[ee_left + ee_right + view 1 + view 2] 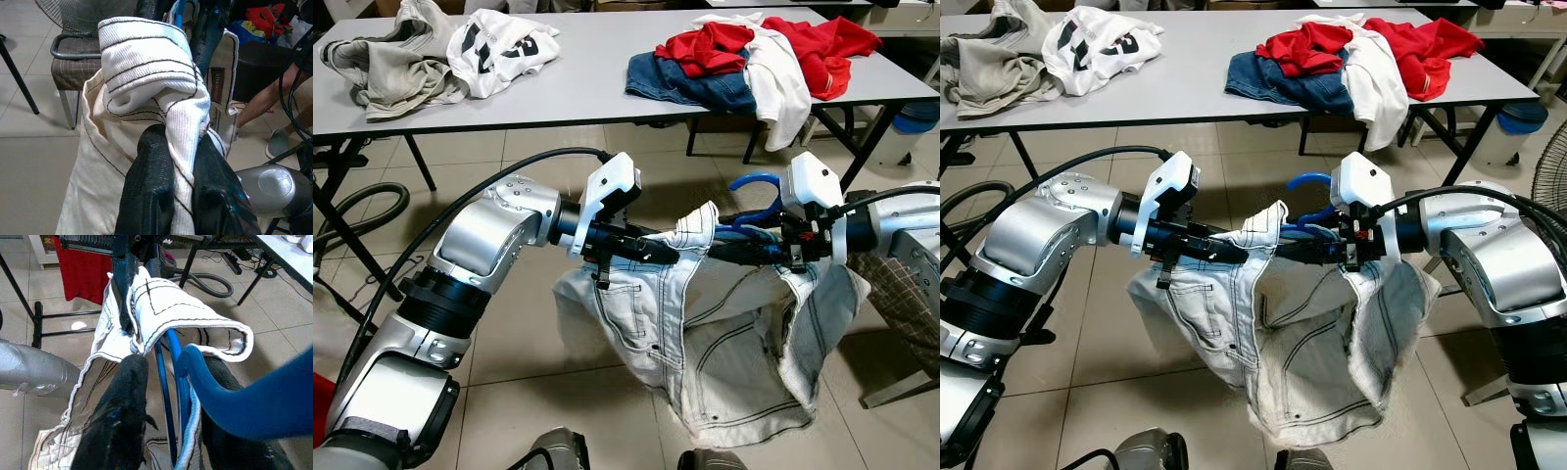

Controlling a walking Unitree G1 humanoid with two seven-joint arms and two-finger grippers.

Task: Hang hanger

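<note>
A white denim garment (pixel 724 362) with dark stitching hangs between my two arms above the tiled floor. A blue hanger (pixel 754 184) sticks up from its top edge, hook curving upward, with its bars inside the fabric. My left gripper (pixel 671 255) is shut on a bunched fold of the garment (pixel 161 98), and its black fingers (pixel 149 171) pinch the cloth. My right gripper (pixel 720 250) faces it from the right, open around the hanger (pixel 244 406). The hanger's blue bars and the garment's edge run between its fingers (pixel 122 401). The two grippers' tips almost meet.
A grey table (pixel 578 88) stands ahead with a grey and white clothes pile (pixel 411 54) and a red, white and blue pile (pixel 754 59). A hose (pixel 362 206) lies left, a chair (pixel 901 294) and blue bin (pixel 911 122) right. A person's leg (pixel 264 98) is nearby.
</note>
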